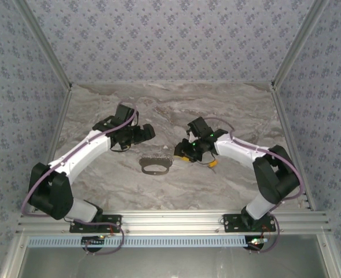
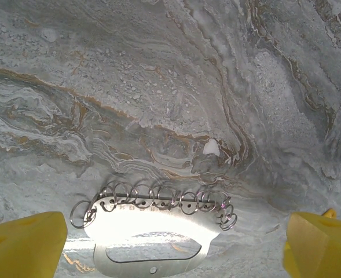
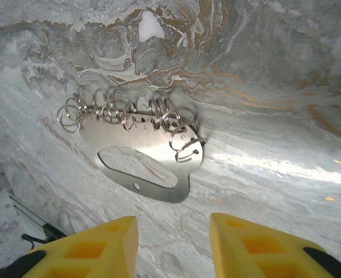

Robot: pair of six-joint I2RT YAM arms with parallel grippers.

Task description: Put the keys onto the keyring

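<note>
You have both jaws empty — left wide, right half-open — so grip the key by its head, blade toward the keyring.

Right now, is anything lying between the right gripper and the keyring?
Nothing visible does. In the right wrist view, bare marble separates the right gripper from the keyring, which lies flat just ahead of the parted jaws.

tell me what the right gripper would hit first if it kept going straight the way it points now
Probably the keyring: its flat slotted plate lies straight ahead of the right gripper, in line with the gap between its fingers. Depth is unclear, so the tips might touch the marble table first.
</note>
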